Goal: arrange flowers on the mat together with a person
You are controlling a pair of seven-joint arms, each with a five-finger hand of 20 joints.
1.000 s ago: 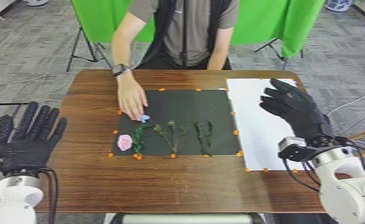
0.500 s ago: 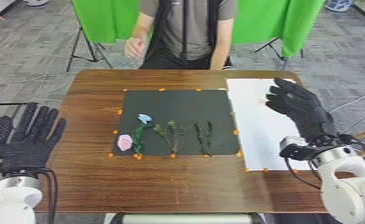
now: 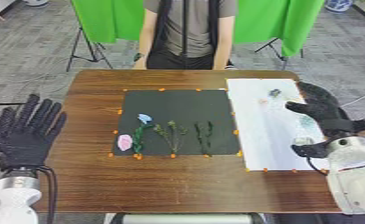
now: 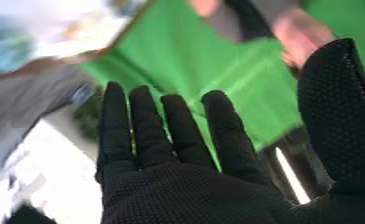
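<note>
Brown wooden bench (image 3: 90, 185) carries a black rectangular mat (image 3: 178, 100), with a white sheet (image 3: 249, 115) right of it; black-gloved right hand (image 3: 325, 107) is well right of the mat and left hand (image 3: 23, 140) left of it, both with fingers straight and apart. On the mat lie slim green stems (image 3: 209, 131), a pink bloom (image 3: 124, 142) and a pale blue one (image 3: 145, 118); next, probably, draw the right hand back to the right, leaving the small dark-blue bloom (image 3: 274, 92) right of the mat where it lies. Its stem and the sheet's paler shapes are hard to make out.
</note>
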